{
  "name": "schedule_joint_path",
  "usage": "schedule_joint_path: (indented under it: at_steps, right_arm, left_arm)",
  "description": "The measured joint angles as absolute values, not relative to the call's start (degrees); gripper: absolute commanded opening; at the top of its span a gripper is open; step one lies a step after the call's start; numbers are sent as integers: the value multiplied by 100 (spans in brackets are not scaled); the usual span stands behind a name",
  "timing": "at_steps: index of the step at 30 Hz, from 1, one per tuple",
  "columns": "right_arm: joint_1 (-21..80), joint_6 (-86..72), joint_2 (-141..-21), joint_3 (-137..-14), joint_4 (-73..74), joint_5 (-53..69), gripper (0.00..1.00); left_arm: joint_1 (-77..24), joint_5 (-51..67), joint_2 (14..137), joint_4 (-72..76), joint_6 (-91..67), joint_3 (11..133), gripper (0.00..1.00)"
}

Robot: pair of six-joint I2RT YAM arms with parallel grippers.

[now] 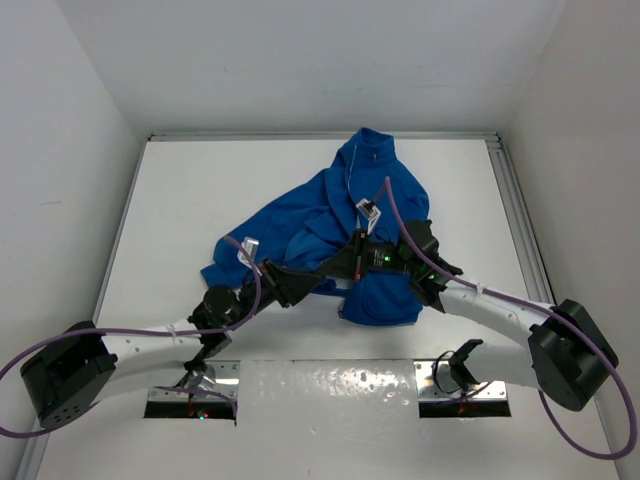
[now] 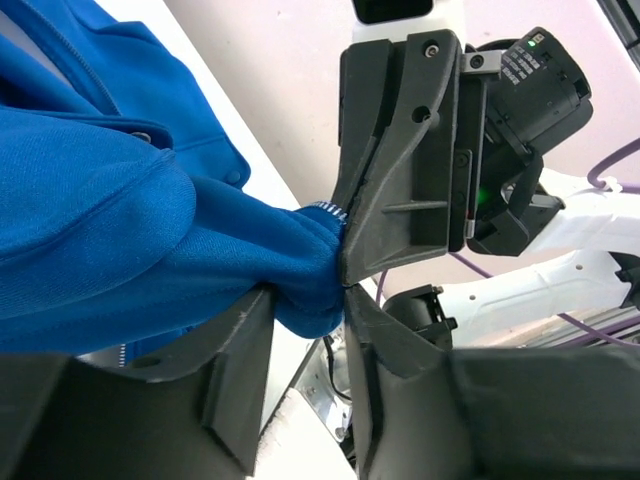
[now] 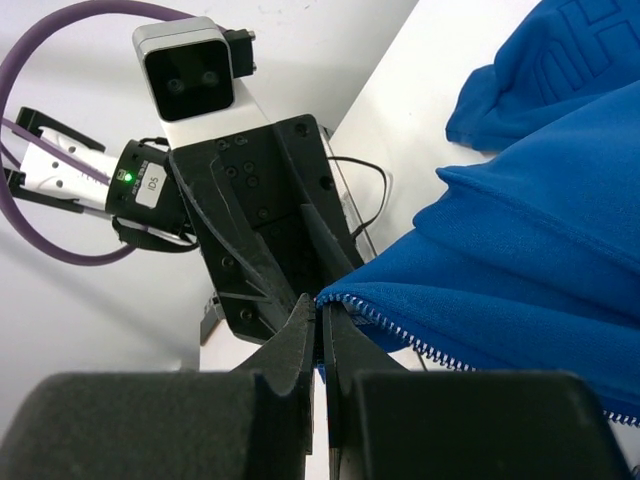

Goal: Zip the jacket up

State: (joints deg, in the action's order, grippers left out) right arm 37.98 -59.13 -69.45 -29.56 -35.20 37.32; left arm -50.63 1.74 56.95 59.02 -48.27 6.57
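Right wrist: jacket (image 3: 520,250) in end effector (image 3: 320,318)

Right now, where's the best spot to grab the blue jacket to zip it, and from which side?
Probably best to grab the jacket at its bottom hem corner, right beside the zipper teeth, coming from the near side. The collar points away, so the zipper's bottom end faces the arms. The right gripper is pinching just there.

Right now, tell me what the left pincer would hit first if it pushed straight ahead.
The jacket fold inside the left pincer; just beyond, probably the right pincer; depth is unclear.
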Motion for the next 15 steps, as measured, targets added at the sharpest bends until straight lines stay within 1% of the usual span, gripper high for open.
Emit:
schedule_joint_path:
  at_steps: [1,3,7,9,15]
  right_arm:
    - [3793,-5913,-6945,-2956,-3518,3734,0]
    - [3780,-5920,-6945,-2956,-3518,3747,0]
    - [3726,-5927,-6945,-2956,-3518,3776,0]
    - [3691,-5944,-6945,-2956,-3522,3791,0]
    - [3618,-5961,-6945,-2956,-3507,3874,0]
  left_arm:
    - [-5063,172,5701,5907,-4818,666,26]
    - [-5063,174,5701,5935,-4792,676,24]
    - [-5063,189,5701,5975,-4751,705,12]
    - [-5063,193,5701,5990,-4718,714,10]
    - [-5063,233,5701,5994,-4670,720,11]
